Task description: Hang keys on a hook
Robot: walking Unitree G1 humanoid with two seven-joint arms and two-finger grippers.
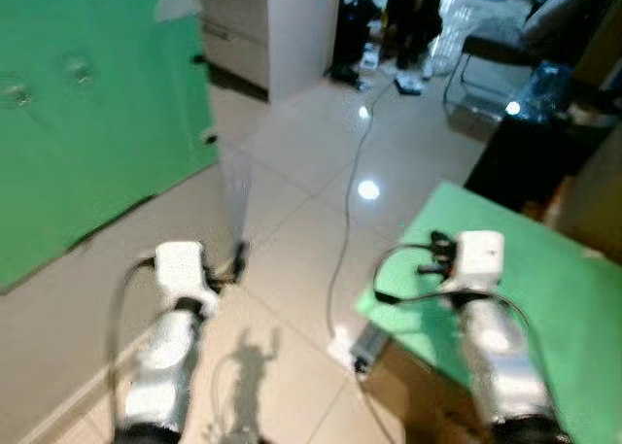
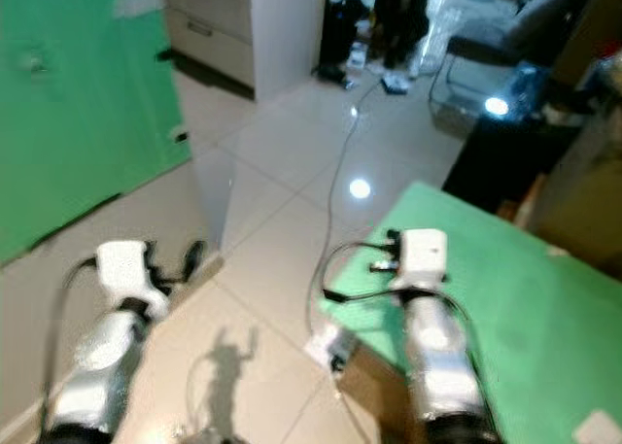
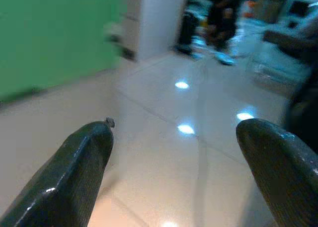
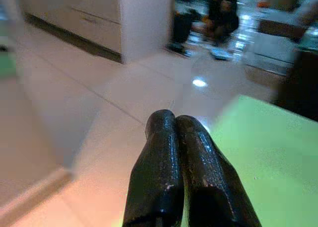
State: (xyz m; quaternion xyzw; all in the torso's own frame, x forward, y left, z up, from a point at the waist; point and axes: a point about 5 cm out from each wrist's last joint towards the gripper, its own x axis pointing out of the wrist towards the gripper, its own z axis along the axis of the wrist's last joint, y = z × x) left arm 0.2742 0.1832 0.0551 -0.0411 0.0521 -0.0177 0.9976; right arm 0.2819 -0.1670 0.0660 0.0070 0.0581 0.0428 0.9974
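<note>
My left gripper (image 3: pixel 171 162) has its two black fingers (image 3: pixel 74 172) spread wide apart, and nothing sits between them. Past them I see shiny floor tiles (image 3: pixel 164 137) with spots of light. My right gripper (image 4: pixel 179 152) is pressed tight together, finger against finger, and I see nothing pinched in it. It hangs over the near corner of a green table (image 1: pixel 554 298), which spreads out ahead of it and to its right.

I cannot spot any keys, on the table or in my grip. The pictures are blurry, so small things may be hiding. To the left of my left gripper stands a green wall panel (image 1: pixel 87 123). Two small pale bumps (image 1: pixel 76 70) sit high on it. They could be hooks, but I cannot tell.

A long cable (image 1: pixel 345 221) runs across the floor between my two arms, and far ahead there is a white cabinet (image 1: pixel 292 26).

I think I am at the very start, looking around. Next I need to find the keys first, most likely somewhere on the green table, then reach down with an open grip.
</note>
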